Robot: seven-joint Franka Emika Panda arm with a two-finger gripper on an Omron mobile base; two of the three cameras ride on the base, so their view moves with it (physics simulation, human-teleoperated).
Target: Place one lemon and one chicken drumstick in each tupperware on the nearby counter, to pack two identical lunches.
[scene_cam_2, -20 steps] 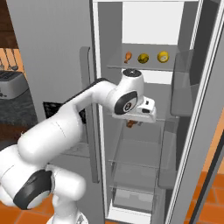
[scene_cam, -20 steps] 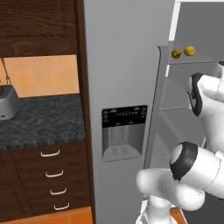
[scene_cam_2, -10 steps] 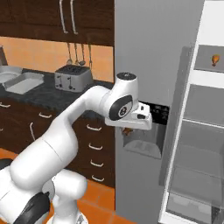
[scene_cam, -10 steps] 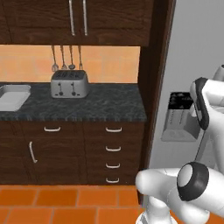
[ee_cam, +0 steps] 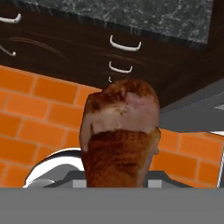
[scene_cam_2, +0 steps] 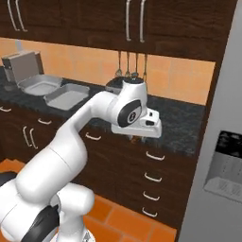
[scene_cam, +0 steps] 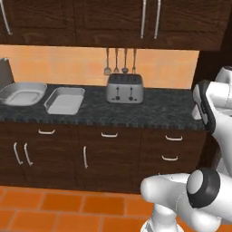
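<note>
My tool [scene_cam_2: 136,138] is clamped on a chicken drumstick [ee_cam: 120,135], carried over the floor w/ the surface [scene_cam: 149,111] at 12 o'clock. Feels light, stiff, maybe greasy; grip at thick middle. Tupperwares [scene_cam: 65,100] sit at 10 o'clock.

A dark speckled stone finish with a dull sheen is shown by the table [scene_cam: 163,111]. Matt light-grey plastic is suggested by the tupperwares [scene_cam: 65,100]. Brushed silver metal is seen on the toaster [scene_cam: 124,88]. The cabinets [scene_cam: 108,154] are finished in dark-brown wood grain with polished metal handles [scene_cam: 109,135]. A rough, browned skin is displayed by the chicken drumstick [ee_cam: 120,131]. The floor [scene_cam: 54,208] is laid in smooth orange tiles.
</note>
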